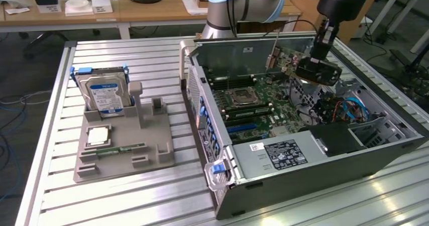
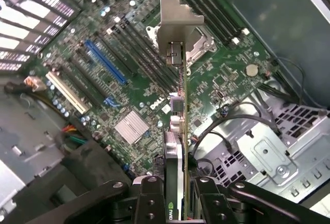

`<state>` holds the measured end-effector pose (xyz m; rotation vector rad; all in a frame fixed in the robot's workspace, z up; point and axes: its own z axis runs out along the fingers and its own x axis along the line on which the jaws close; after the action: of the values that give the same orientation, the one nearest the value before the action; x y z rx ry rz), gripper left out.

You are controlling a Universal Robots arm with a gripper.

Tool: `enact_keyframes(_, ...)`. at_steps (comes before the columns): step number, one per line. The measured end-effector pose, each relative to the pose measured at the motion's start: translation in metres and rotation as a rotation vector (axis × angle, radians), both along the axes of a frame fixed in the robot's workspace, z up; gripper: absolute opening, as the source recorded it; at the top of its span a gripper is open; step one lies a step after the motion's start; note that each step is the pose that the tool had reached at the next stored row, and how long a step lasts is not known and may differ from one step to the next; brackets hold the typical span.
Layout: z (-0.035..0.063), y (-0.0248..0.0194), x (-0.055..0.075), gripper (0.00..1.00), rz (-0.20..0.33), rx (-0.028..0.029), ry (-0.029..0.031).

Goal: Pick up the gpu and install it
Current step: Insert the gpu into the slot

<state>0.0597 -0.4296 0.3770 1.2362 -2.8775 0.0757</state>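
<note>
My gripper (image 1: 316, 68) is shut on the gpu (image 1: 288, 60) and holds it in the air over the open computer case (image 1: 302, 158), toward the case's back wall. In the wrist view the gpu (image 2: 180, 131) is edge-on between the two black fingers (image 2: 149, 198), with its silvery end bracket (image 2: 178, 23) pointing away from the gripper (image 2: 180, 206). Below it lies the green motherboard (image 2: 227, 80), whose blue expansion slot (image 2: 105, 62) sits off to one side of the card. The card hangs above the board and is not touching it.
On the exterior view's left, a grey fixture (image 1: 144, 158) on the slatted table holds a blue-labelled hard drive (image 1: 104, 93), a processor (image 1: 98, 134) and a memory stick (image 1: 120, 148). Cables (image 1: 342, 110) and a power supply (image 1: 282, 153) sit inside the case.
</note>
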Motion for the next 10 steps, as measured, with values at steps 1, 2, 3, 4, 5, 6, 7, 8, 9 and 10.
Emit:
enact_keyframes(1,-0.0001,0.0000,0.0000,0.27,0.015,-0.0012,0.0000)
enact_keyframes(2,-0.0001,0.0000,-0.0001,0.27,0.030,-0.0019,0.0000)
enact_keyframes(3,-0.0001,0.0000,0.0000,0.27,0.046,-0.0026,0.0000)
enact_keyframes(4,-0.0002,0.0000,-0.0001,0.27,0.061,-0.0032,0.0000)
enact_keyframes(5,-0.0003,0.0000,-0.0001,0.27,0.078,-0.0038,0.0000)
enact_keyframes(6,-0.0003,0.0000,-0.0001,0.27,0.092,-0.0043,0.0000)
enact_keyframes(7,-0.0003,0.0000,-0.0001,0.27,0.104,-0.0046,0.0000)
enact_keyframes(8,-0.0003,0.0000,-0.0001,0.27,0.108,-0.0046,0.0001)
enact_keyframes(9,-0.0003,0.0000,-0.0001,0.27,0.108,-0.0046,0.0000)
enact_keyframes(10,-0.0003,0.0000,-0.0001,0.27,0.108,-0.0045,0.0000)
